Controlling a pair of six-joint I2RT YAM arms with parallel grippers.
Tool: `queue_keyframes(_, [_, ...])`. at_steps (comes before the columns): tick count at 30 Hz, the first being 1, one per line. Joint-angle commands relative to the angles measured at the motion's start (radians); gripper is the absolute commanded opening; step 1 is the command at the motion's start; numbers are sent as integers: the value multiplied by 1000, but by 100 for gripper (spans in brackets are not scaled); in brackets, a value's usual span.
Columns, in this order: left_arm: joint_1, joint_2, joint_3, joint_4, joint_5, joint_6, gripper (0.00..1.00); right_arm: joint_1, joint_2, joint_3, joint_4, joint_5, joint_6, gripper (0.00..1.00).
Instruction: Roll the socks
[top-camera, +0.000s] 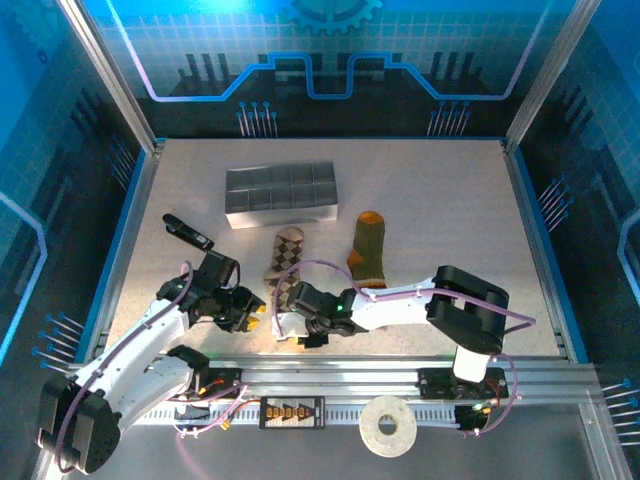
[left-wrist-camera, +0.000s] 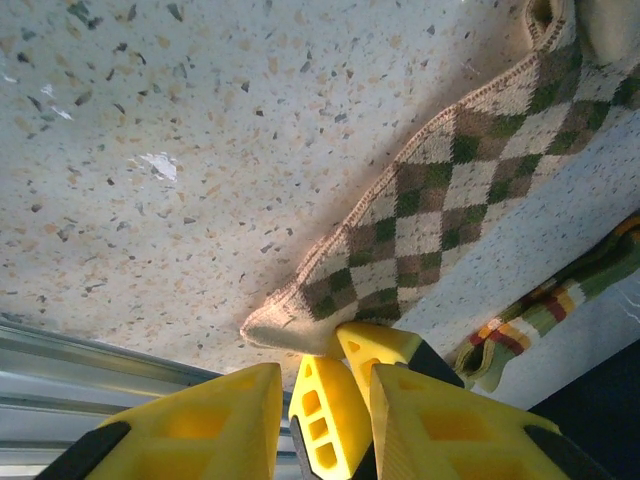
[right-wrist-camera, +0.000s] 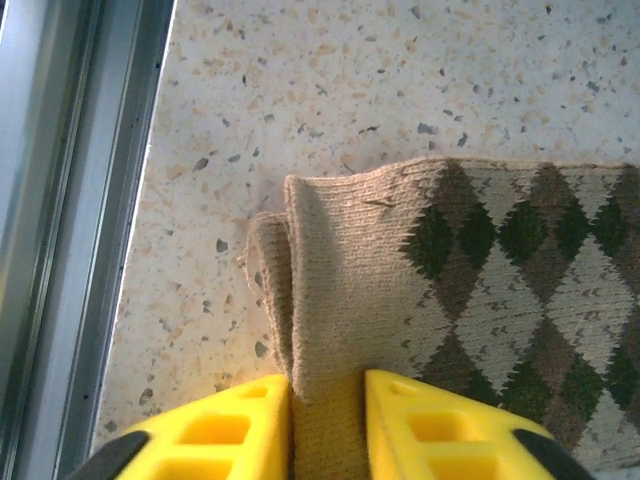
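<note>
The beige-brown argyle sock (top-camera: 284, 262) lies flat on the speckled table, its plain beige end towards the arms. My right gripper (top-camera: 288, 322) is closing on that beige end. In the right wrist view its yellow fingers (right-wrist-camera: 225, 430) stand on both sides of the folded knit (right-wrist-camera: 480, 270). My left gripper (top-camera: 252, 312) hovers just left of it, open, with no cloth between its jaws. From the left wrist view the argyle sock (left-wrist-camera: 450, 190) runs up to the right, and the right gripper's fingers (left-wrist-camera: 385, 350) sit at its tip. The olive green sock (top-camera: 367, 252) with an orange toe lies to the right (left-wrist-camera: 530, 320).
A grey divided tray (top-camera: 281, 195) stands behind the socks. A black object (top-camera: 187, 232) lies at the left of the table. The metal front rail (right-wrist-camera: 60, 200) runs close beside the beige sock end. A white tape roll (top-camera: 388, 427) rests on the rail frame in front.
</note>
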Motion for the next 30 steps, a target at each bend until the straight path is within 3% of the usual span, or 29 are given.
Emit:
queue_keyframes(1, [0,-18,-12,-42,10,-28,30,-11,78,37,11,18,58,19])
queue_keyframes(7, [34,-32,-12,-53,16,-25,30,-17,84,89,-24,-42,123,5])
queue_keyframes(11, [76,-46,-7,-85,20,-3,30,-44,59,100,-45,-145,195,0])
queue_keyframes(23, [131,-44,-3,-100,29,34,30,-141,87,168,-121,-414,346,0])
queue_keyframes(30, [130,-35,-5,-81,43,34,31,-187,138,244,-184,-482,414,0])
